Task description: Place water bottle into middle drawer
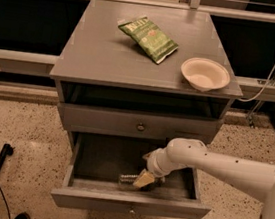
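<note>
The middle drawer (pixel 96 200), a wide, shallow grey one with a plain flat front and a small round knob at its centre, stands pulled well out beneath the shut drawer above it, and the gripper (pixel 143 179) reaches down inside it towards the right of the front. The water bottle (pixel 126 179), small and clear, lies on its side on the drawer floor just behind the front board, sticking out leftward from the gripper and touching it.
</note>
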Available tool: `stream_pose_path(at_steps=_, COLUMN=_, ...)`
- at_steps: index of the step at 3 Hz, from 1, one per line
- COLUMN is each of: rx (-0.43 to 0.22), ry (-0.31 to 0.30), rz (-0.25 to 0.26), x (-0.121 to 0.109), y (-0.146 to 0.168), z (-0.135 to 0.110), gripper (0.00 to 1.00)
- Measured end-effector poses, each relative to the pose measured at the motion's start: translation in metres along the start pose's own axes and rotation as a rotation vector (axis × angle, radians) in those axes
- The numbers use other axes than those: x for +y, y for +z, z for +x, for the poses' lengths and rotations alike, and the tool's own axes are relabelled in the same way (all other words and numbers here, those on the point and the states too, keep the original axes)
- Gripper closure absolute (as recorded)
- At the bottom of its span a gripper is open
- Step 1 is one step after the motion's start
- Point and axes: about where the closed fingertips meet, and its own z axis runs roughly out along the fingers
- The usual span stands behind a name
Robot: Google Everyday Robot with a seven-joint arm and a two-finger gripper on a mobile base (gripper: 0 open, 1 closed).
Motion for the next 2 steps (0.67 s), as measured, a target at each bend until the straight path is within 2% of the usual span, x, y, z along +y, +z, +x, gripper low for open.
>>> stream_pose_path(at_steps=1, rx=-0.042, ry=0.008, rz=0.024, x=0.006, y=-0.030, z=0.000, gripper=0.11)
stream_pose_path(at_steps=2, rx=-0.112, ry=0.061, rz=0.022, x=0.012, y=-0.057, z=0.020, gripper=0.00)
